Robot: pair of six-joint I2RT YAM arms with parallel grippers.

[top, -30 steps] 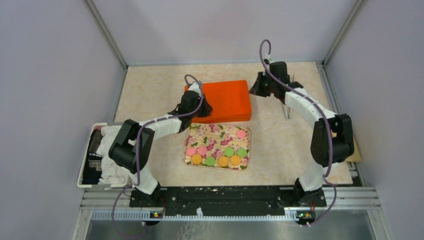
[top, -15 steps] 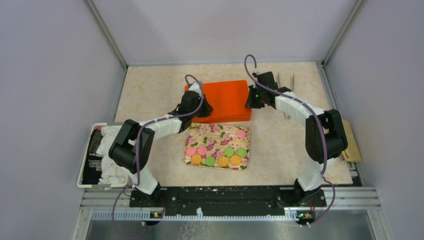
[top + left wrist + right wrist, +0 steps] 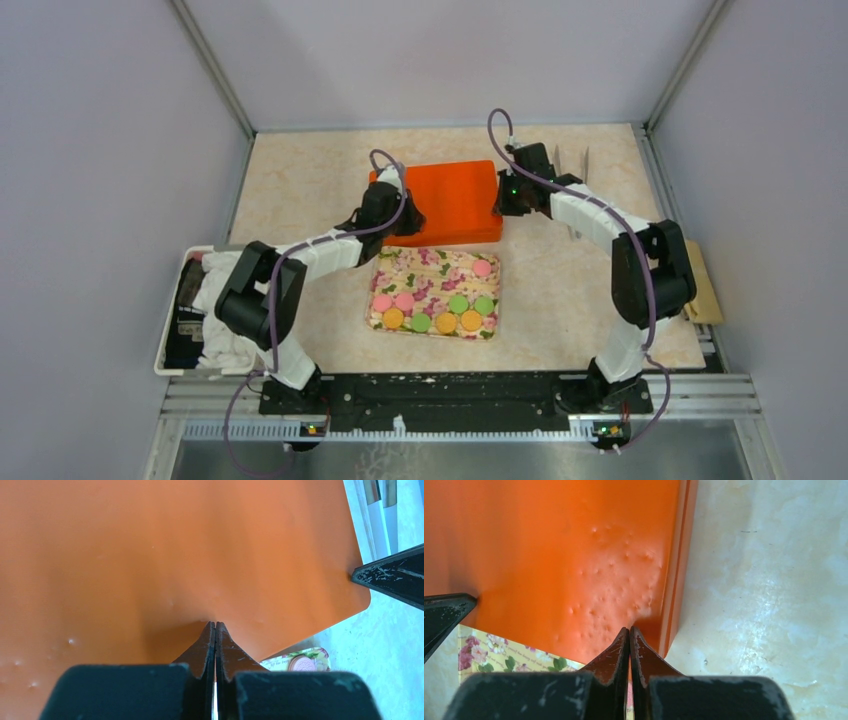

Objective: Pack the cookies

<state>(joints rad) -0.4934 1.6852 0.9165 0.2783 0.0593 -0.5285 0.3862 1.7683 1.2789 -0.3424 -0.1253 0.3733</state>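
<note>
Packing stage: close to the end, judging by the layout.

In the flower-patterned rectangular tray [image 3: 430,262], at the middle of the pale marbled tabletop [image 3: 560,290]: nine small flat round cookies [image 3: 446,322] in pink, orange and green. Laid in rows, mostly along the near side, with one pink alone at the far right corner. No loose cookies to be seen on the tabletop, and no black ones in view. Seems to leave bare spots in the far row; impossible to say whether meant to be filled.

Just behind the tray: a tall rectangular orange box, lid [image 3: 450,200] on, near edge right at the tray's far edge. Beside it or slightly over it: cannot tell.

Left gripper [image 3: 215,626]: fingers pressed together, tips at the near-left part of the lid. Grasps nothing thick. Thin rim nipped between the tips, or merely touched: cannot tell.

Right gripper [image 3: 629,630]: likewise closed finger to finger, tips at the lid's right edge, close to the near corner. Same doubt about a pinched rim.

Left to do, at a guess: opening both grippers and drawing them away from the lid. Tray not yet covered.
</note>
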